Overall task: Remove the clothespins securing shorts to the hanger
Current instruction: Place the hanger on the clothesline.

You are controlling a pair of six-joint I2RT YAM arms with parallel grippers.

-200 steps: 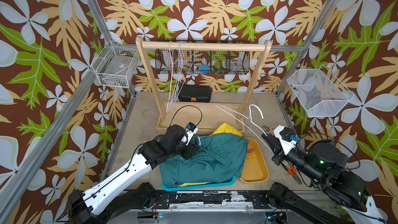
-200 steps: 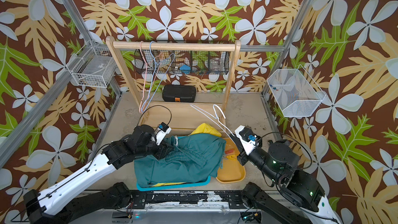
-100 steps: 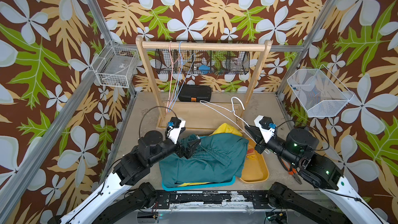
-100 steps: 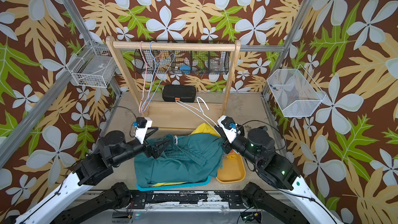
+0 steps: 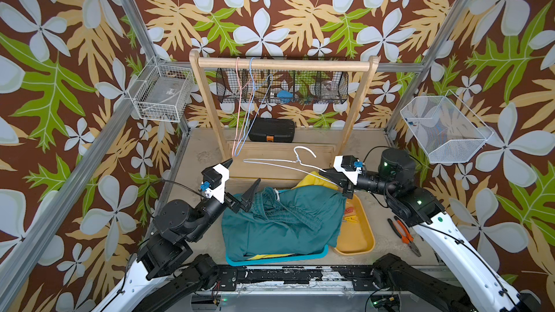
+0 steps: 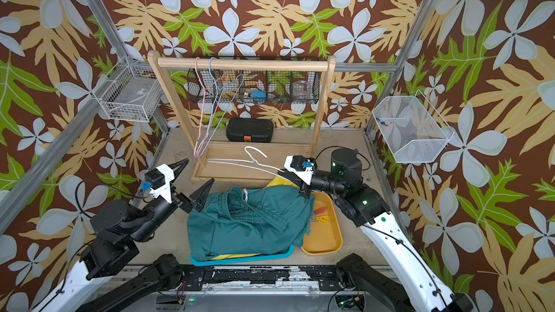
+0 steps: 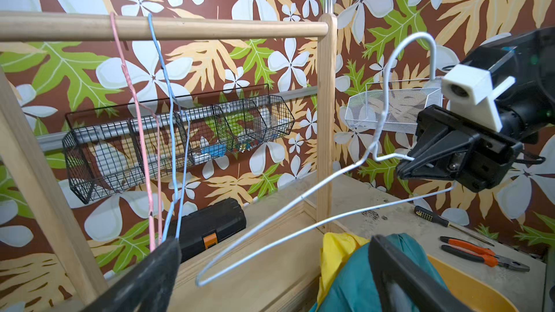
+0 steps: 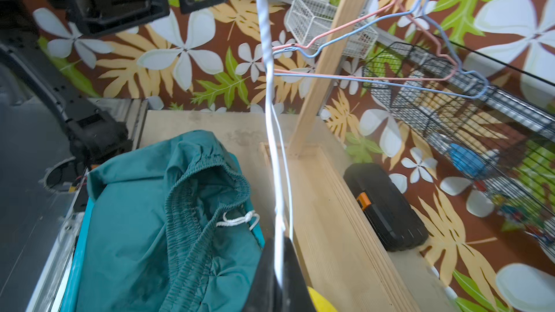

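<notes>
Teal shorts (image 5: 282, 220) heaped in blue tray (image 5: 300, 255), over a yellow pair (image 5: 312, 180). Clothespins (image 5: 350, 216) loose in yellow tray (image 5: 357, 244) alongside. Left gripper (image 5: 244, 171) spread wide, empty, beside the waistband. Right gripper (image 7: 404, 169) clenched on white hanger (image 5: 279, 162), in front of the wooden rack (image 5: 282, 63).

The teal shorts (image 5: 282, 220) are lying crumpled on the blue tray (image 5: 270, 258). The yellow shorts (image 5: 312, 180) are peeking out from under them at the far side. Pink and yellow clothespins (image 5: 350, 216) are lying loose in the yellow tray (image 5: 360, 241) just right. The white wire hanger (image 5: 285, 162) is hanging in the air beyond.
</notes>
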